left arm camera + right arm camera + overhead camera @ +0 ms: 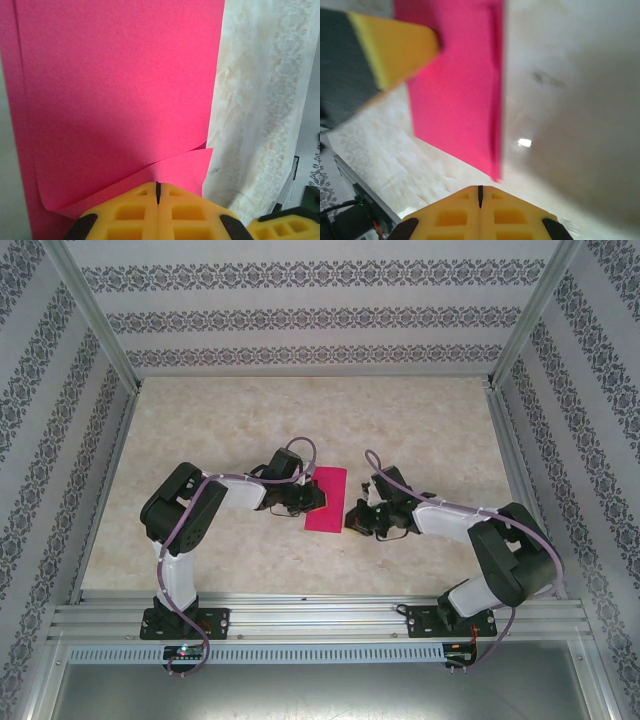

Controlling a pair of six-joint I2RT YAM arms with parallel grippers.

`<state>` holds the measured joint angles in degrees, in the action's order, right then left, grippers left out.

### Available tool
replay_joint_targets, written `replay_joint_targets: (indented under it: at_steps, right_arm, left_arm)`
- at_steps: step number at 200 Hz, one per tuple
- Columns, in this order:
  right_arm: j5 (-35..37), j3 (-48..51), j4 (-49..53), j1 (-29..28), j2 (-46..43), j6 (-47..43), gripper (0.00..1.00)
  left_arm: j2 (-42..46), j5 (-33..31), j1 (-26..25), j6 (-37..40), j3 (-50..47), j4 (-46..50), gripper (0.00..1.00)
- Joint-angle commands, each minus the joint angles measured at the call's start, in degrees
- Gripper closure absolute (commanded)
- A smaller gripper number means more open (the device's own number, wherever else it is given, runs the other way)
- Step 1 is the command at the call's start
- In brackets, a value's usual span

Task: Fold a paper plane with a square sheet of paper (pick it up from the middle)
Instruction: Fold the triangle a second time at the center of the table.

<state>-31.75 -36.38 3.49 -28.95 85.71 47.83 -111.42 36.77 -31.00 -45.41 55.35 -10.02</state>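
**Sheet of paper** [325, 499]: was a uniform magenta-pink with no print, and turned a deeper shade where shadow fell across it.

**Left hand** [158, 186] and **right hand** [480, 190]: both were bright yellow, with black at the outer corners and a thin dark seam down the middle.

**Bench** [250, 420]: was cream-beige with a faint marbled mottling.

**Walls** [300, 315]: were white, crossed by bands of dark grey floral ornament with fine lines between them.

**Left arm** [190, 510] and **right arm** [500, 540]: had alternating black and white segments.

**Cables** [300, 445]: were pale lilac.

**Rails** [320, 620]: were plain silver-grey metal.
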Motion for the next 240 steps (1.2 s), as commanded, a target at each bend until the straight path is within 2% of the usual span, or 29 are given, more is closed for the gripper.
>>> replay_joint_targets:
  at_steps: [1,32,73,126,240]
  right_arm:
    - [1.06,-4.40,1.13,-1.87,1.85,-0.06,0.98]
    - [0.05,-7.86,-0.71,-3.07,8.35,0.27,0.98]
    - [0.73,-4.89,-1.88,-2.31,12.23,-0.31,0.99]
    - [2.13,1.34,-2.09,-1.31,12.31,-1.50,1.00]
    - [0.90,2.41,-1.89,-1.02,12.29,-2.66,1.00]
  left_arm:
    - [-3.02,-3.49,1.17,0.33,-1.22,3.36,0.96]
    - [-3.02,-3.12,1.21,0.27,-1.12,3.25,0.96]
    - [-2.78,-2.54,1.13,0.51,-0.81,3.51,0.96]
    - [-1.19,-4.18,1.71,2.95,0.42,5.52,0.94]
    - [-1.26,-3.01,8.24,5.02,2.40,7.35,0.89]
